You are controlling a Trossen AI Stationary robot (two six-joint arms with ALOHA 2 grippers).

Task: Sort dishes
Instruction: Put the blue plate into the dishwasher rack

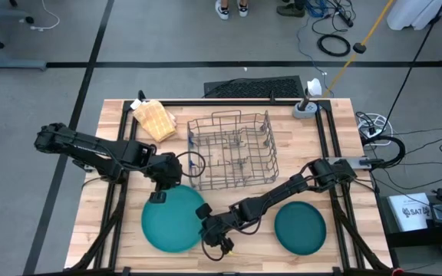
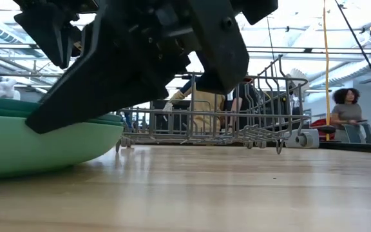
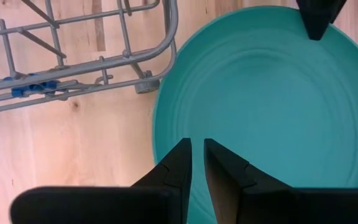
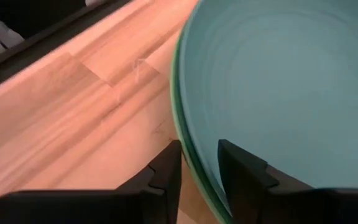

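Note:
A large teal plate [image 1: 173,222] lies near the table's front edge, stacked on a light green plate [image 2: 44,148]. My right gripper [image 4: 199,146] reaches in from the right and is closing on the stack's right rim. My left gripper [image 3: 196,144] hovers shut above the teal plate's far left edge and touches nothing. A darker green plate [image 1: 300,228] lies flat on the table at the front right. My right gripper has the rim [image 4: 194,171] of the teal plate, and the light green rim under it, between its two fingers. One finger [image 4: 244,171] lies over the plate's inside and the other [image 4: 166,171] is outside the rim. The fingers slant down from the table's right. The stack rests on the table.
A grey wire rack [image 1: 232,149] stands at the middle of the table, just beyond the plates. A tan waffle-textured lump [image 1: 153,119] lies at the far left. Bare wood shows between the two plates and along the front edge. People sit in the room behind.

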